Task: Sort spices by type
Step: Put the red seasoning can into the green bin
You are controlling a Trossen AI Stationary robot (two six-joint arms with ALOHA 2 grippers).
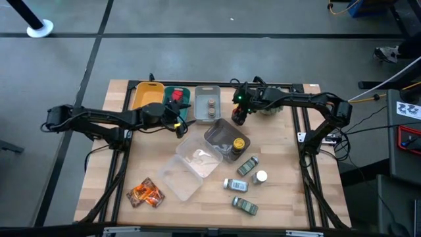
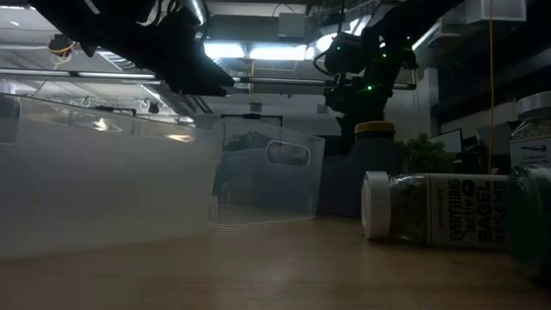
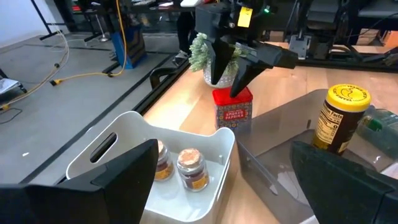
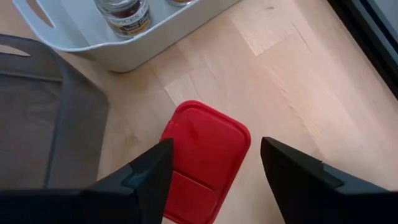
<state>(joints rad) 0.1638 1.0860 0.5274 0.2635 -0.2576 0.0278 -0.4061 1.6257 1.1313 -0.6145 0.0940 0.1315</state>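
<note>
A red spice tin (image 3: pixel 233 109) stands upright on the table beside the grey bin (image 1: pixel 209 104); the right wrist view looks down on its lid (image 4: pixel 205 158). My right gripper (image 4: pixel 214 168) hovers open just above it, pointing down, one finger over each side of the lid. My left gripper (image 3: pixel 230 193) hangs open beside the grey bin (image 3: pixel 205 149), which holds two small brown jars (image 3: pixel 193 168). A yellow-lidded jar (image 3: pixel 339 118) stands in a clear tray (image 1: pixel 220 135). Green-labelled jars (image 1: pixel 247 165), white-capped bottles (image 1: pixel 235 185) and orange foil packets (image 1: pixel 145 193) lie on the near half.
A yellow bin (image 1: pixel 147 94) and a teal bin (image 1: pixel 176 92) with red items stand left of the grey bin. A spiky green plant (image 1: pixel 266 105) sits behind the tin. Two more clear trays (image 1: pixel 197 158) (image 1: pixel 174 181) lie mid-table. One jar (image 2: pixel 430 207) lies on its side near the front.
</note>
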